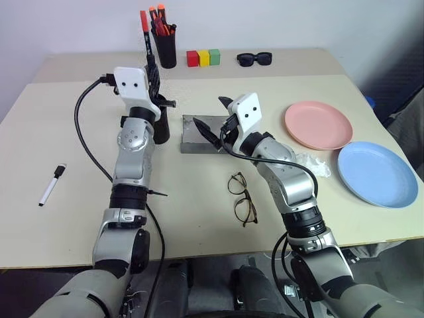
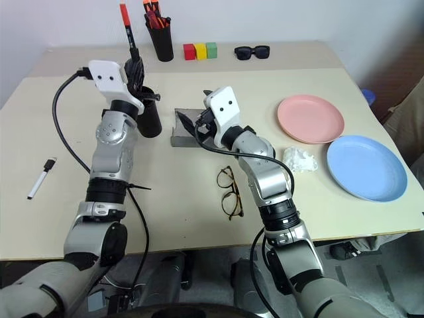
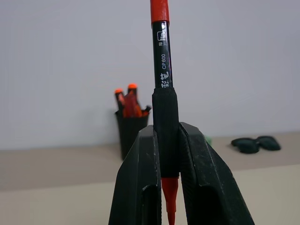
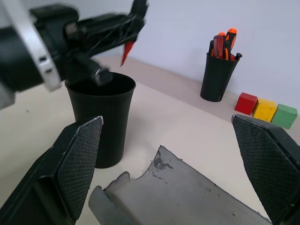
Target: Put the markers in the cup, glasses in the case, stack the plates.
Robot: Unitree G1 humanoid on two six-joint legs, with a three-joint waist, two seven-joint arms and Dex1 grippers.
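Your left gripper [image 3: 169, 154] is clamped on the red-capped marker [image 3: 161, 61], held upright above the wide black cup [image 4: 101, 117].
The marker's long axis runs almost vertical, one red end poking up toward the top of the frame and the red tip below the fingers pointing down at the cup's mouth; its black barrel reads "CP 600" beside some characters too small to make out. Your right gripper [image 4: 173, 164] stands spread wide with nothing in it, over the open grey case [image 1: 199, 136] at the frame's centre. The white marker [image 1: 52, 184] lies on the surface [image 1: 66, 132] at the left edge, black cap toward the upper right. The glasses [image 1: 242, 199] lie below the case, and the pink plate [image 1: 318, 124] and blue plate [image 1: 376, 173] sit side by side at right.
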